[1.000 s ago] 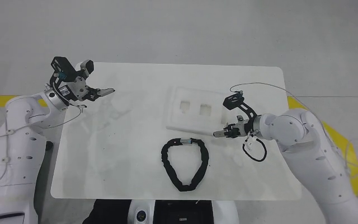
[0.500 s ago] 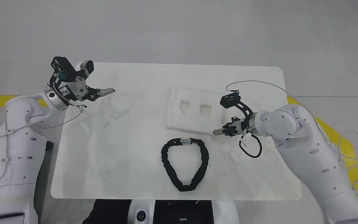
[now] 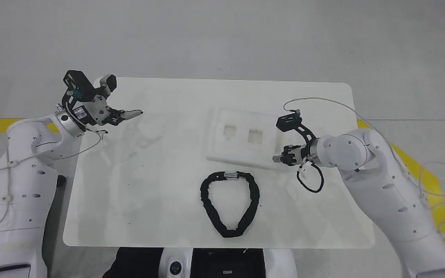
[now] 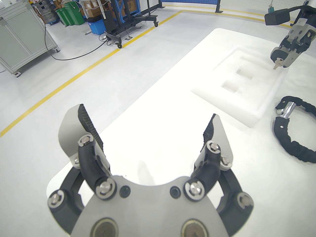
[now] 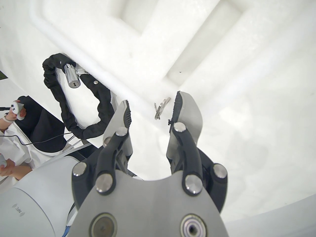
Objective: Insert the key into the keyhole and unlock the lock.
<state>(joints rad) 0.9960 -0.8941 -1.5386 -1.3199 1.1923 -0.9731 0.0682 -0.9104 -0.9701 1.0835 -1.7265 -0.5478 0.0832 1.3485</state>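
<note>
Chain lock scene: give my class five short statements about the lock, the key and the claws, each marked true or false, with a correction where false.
1. The chain lock lies on the table as a closed loop, beside the foam tray. True.
2. The left claw is shut on the key. False: it is open and holds nothing.
3. The key already sits in the keyhole. False: it is by the right claw, apart from the lock.
4. The foam tray has two rectangular recesses. True.
5. The chain's sleeve is red. False: it is black.
</note>
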